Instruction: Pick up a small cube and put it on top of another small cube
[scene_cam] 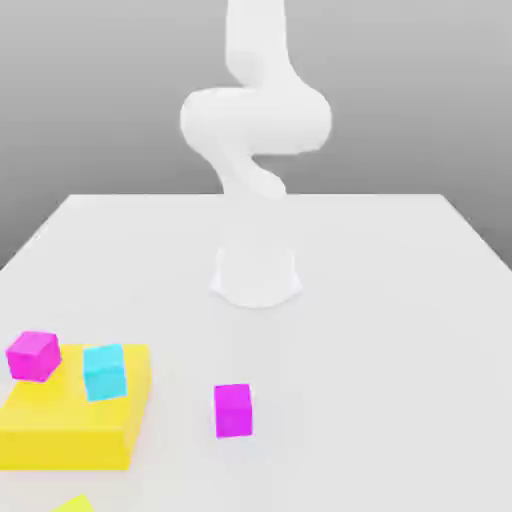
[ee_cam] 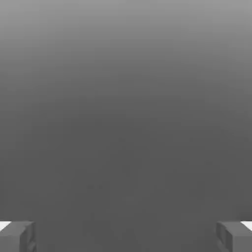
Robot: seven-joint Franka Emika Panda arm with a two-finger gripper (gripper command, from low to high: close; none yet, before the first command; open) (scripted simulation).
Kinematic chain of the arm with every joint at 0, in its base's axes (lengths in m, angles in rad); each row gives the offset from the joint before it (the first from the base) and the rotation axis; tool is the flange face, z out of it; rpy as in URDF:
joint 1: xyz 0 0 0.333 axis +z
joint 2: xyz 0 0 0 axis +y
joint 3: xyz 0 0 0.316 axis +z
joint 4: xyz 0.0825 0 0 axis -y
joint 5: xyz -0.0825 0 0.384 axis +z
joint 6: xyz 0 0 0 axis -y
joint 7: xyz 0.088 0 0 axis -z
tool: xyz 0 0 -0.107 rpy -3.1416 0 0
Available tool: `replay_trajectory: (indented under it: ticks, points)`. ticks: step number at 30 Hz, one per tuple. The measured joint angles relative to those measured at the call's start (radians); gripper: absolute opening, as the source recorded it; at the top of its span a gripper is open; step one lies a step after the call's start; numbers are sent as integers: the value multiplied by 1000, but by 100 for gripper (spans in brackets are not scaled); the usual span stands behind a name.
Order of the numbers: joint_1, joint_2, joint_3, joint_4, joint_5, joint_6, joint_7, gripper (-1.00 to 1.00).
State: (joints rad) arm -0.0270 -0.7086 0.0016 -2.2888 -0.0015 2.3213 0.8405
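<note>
A magenta small cube (scene_cam: 233,410) stands on the white table in front of the arm's base (scene_cam: 256,275). A cyan small cube (scene_cam: 104,371) rests on top of a flat yellow block (scene_cam: 70,425). A second magenta cube (scene_cam: 34,356) sits tilted on that block's far corner, toward the exterior view's left. In the hand view my gripper (ee_cam: 126,236) is open. Its two grey fingertips (ee_cam: 19,236) stand far apart, with nothing between them and plain grey background beyond. The arm rises from its base and leaves the exterior view at the top.
The white table (scene_cam: 400,330) spreads wide around the base. A corner of another yellow piece (scene_cam: 75,504) pokes in at the near edge, on the exterior view's left. The yellow block is a low raised step beside the loose magenta cube.
</note>
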Motion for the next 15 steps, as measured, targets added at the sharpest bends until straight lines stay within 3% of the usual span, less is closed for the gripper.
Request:
replay_trajectory:
  ticks: [15]
  points:
    - [-124, 550, -28, 67, -17, 129, 249, 0]
